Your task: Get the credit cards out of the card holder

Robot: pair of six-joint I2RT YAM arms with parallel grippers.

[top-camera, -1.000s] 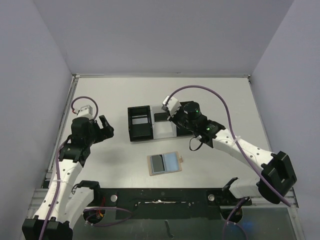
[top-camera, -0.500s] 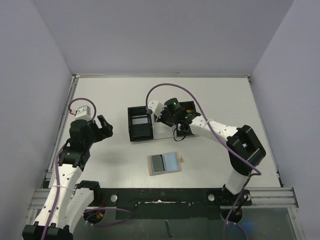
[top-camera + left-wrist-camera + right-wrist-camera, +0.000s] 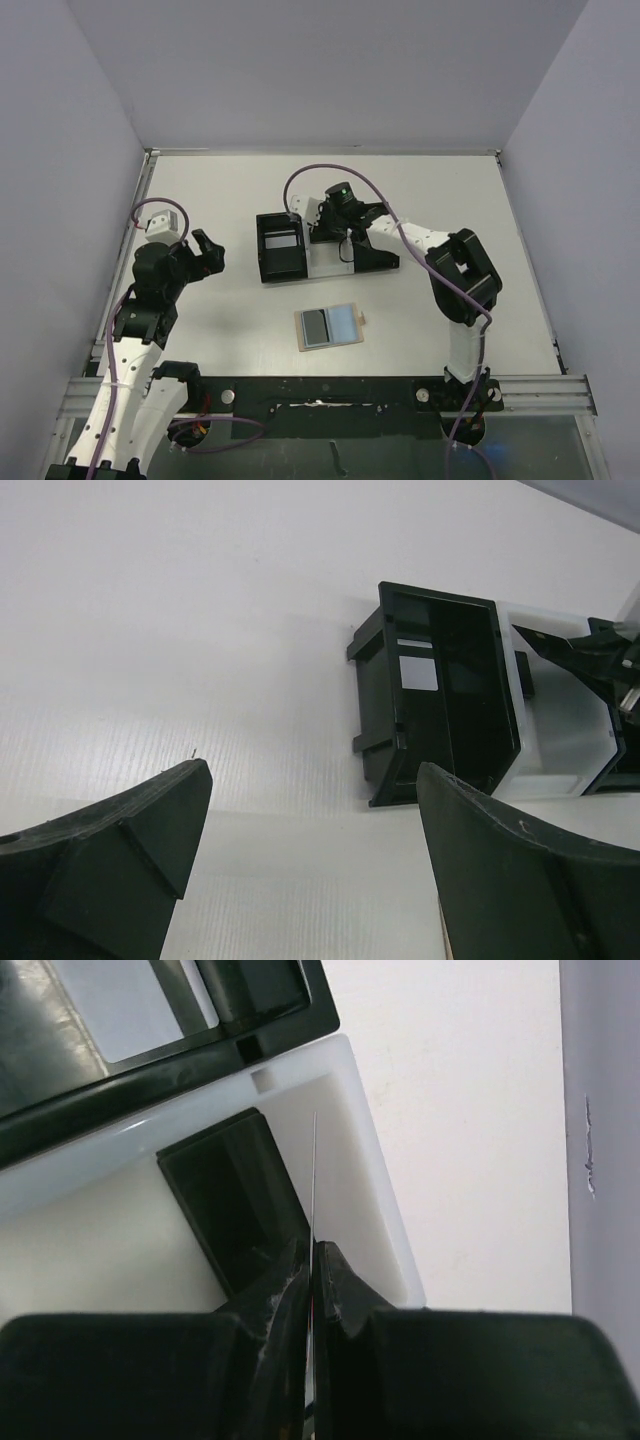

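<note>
Release looks like the step in hand: the right claw [image 3: 312, 1260] is clamped on a thin card [image 3: 314, 1160], seen edge-on, above the white bin [image 3: 365, 1170] of the tray [image 3: 372, 720], where a dark card [image 3: 235, 1200] lies. It should dip lower and tilt the card flat before letting go — dropped on edge, it may bounce out. The left claw [image 3: 312, 780] hangs apart, holding nothing. The card holder [image 3: 330, 326] lies open on the surface [image 3: 200, 190], well apart from the tray.

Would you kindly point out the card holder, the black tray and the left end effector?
card holder [image 3: 330, 326], top view, centre fold between its panels.
black tray [image 3: 281, 273], top view, near wall of left compartment.
left end effector [image 3: 210, 252], top view, gap between open fingers.
</note>
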